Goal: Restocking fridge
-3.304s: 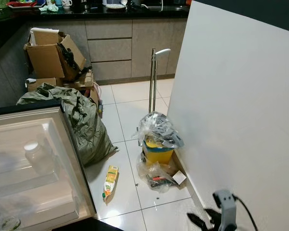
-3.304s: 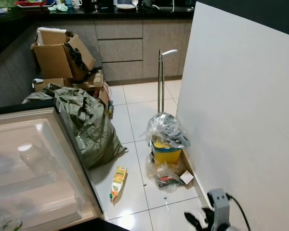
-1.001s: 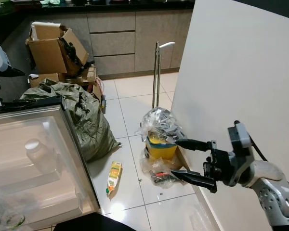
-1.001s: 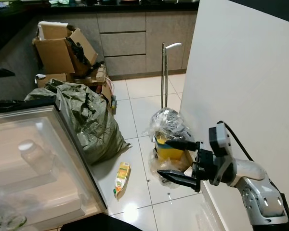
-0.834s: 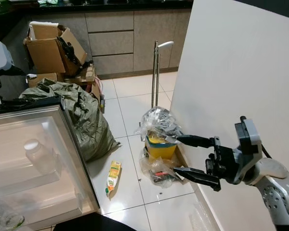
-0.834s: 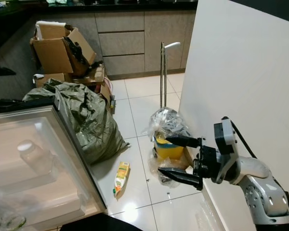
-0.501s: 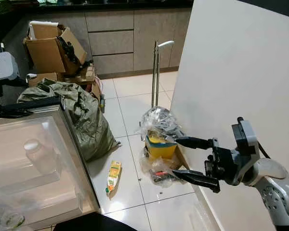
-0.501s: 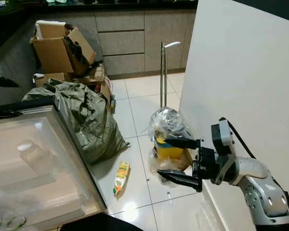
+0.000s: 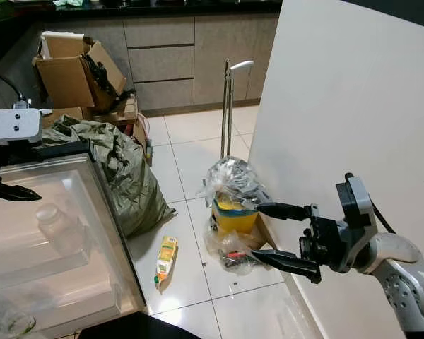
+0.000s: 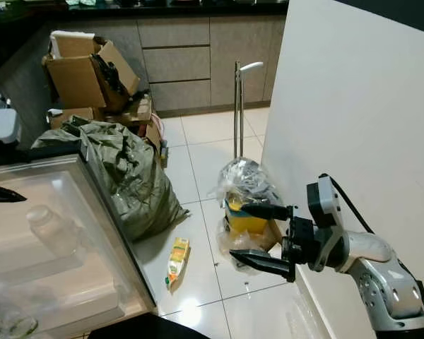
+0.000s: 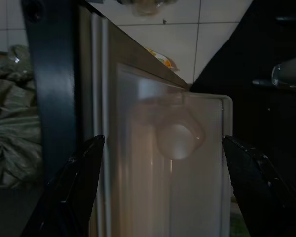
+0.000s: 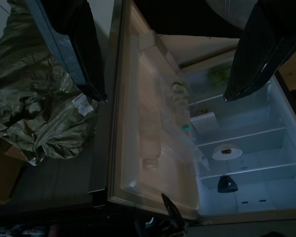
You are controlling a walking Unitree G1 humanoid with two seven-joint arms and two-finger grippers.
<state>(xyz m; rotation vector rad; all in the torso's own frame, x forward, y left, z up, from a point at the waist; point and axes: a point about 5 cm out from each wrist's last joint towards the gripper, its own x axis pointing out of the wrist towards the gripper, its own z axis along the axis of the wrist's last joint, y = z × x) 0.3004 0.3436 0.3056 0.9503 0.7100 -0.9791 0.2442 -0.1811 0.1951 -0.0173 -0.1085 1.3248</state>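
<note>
Fridge door [image 9: 63, 247] stands open at near left, inner liner facing up toward the camera, with a clear bottle [image 9: 56, 226] sitting in its door shelf. Looks like the door is parked wide to give access for loading. The right wrist view shows the lit fridge interior [image 12: 246, 148] with white shelves, mostly bare apart from a few small items, so restocking looks barely started. Juice carton [image 9: 165, 258] lies flat on the floor tiles just right of the door's edge, probably stock to pick up. Left hand [image 9: 18, 192] hovers over the door's far top edge, fingers apart, holding nothing; likely steadying or positioning on the door. Right hand [image 9: 279, 235] is raised at near right, beside the white panel [image 9: 353, 141], fingers wide apart and empty, pointing left toward the carton and fridge. Further out: yellow bin [image 9: 233, 215] with plastic bags, green sack [image 9: 124, 176], cardboard boxes [image 9: 71, 78].
</note>
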